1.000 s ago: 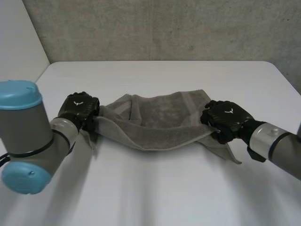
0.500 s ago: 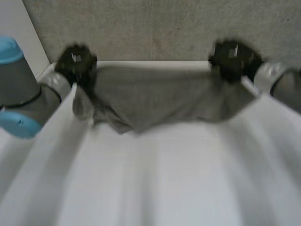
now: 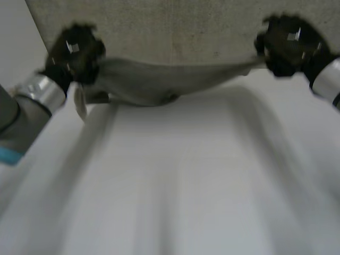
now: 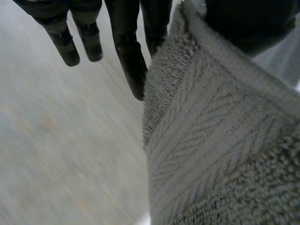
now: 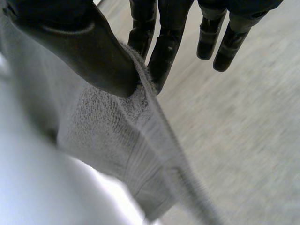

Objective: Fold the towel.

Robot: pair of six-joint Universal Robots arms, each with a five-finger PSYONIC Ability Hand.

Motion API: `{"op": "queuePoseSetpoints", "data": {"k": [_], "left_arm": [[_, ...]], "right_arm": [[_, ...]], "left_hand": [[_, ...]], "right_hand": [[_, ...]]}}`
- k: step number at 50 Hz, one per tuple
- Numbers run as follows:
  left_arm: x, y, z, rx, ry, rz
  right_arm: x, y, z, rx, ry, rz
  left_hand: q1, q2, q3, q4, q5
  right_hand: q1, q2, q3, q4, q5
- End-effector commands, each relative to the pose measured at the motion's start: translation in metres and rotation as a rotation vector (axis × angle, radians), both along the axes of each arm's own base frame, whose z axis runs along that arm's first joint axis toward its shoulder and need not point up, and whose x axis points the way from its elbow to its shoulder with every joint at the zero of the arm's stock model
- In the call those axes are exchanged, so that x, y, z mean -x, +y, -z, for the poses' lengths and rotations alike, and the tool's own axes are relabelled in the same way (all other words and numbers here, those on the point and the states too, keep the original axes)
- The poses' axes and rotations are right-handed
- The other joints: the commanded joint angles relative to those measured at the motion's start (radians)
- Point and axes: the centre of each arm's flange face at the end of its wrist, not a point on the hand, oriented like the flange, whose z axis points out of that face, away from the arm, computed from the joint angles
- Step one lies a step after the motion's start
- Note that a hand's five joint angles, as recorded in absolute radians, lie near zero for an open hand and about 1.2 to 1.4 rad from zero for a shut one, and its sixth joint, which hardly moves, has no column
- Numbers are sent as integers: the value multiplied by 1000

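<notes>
The grey towel (image 3: 154,82) hangs stretched in the air between my two hands, above the far part of the white table (image 3: 175,180). My left hand (image 3: 77,53) pinches its left end, with a loose corner drooping below. In the left wrist view the towel (image 4: 220,150) is pressed between the thumb and a finger (image 4: 131,65). My right hand (image 3: 287,45) grips the right end, where the cloth is pulled thin. In the right wrist view the thumb (image 5: 93,56) clamps the towel (image 5: 126,140) against the fingers.
A grey wall (image 3: 175,26) rises behind the table's far edge. My left arm's grey joint (image 3: 16,127) stands at the near left, and the right forearm (image 3: 326,79) comes in from the right.
Both hands have lifted the towel off the table and carried it up and away, moving further apart. The towel went from a slack sag to a taut band.
</notes>
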Motion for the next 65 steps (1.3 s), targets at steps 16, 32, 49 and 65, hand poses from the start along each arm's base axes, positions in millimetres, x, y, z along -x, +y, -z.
{"op": "queuePoseSetpoints", "data": {"k": [16, 32, 49, 65], "left_arm": [[-3, 45, 111, -257, -233, 35], [-15, 41, 124, -302, -261, -161], [-37, 54, 105, -288, -257, -334], [-39, 61, 110, -319, -253, -329]], "right_arm": [[11, 37, 100, -253, 161, -18], [13, 40, 106, -276, 164, -2], [42, 42, 127, -480, 69, 116], [50, 50, 155, -555, -88, 218]], "left_hand": [[-175, -172, -43, -50, -181], [-647, -644, -43, -50, -653], [-641, -638, -43, -50, -647], [-498, -494, -43, -50, -503]], "right_hand": [[89, 77, -7, -60, 58], [89, 77, -7, -60, 58], [-1049, -1061, -7, -60, -1080], [-997, -1009, -7, -60, -1027]]}}
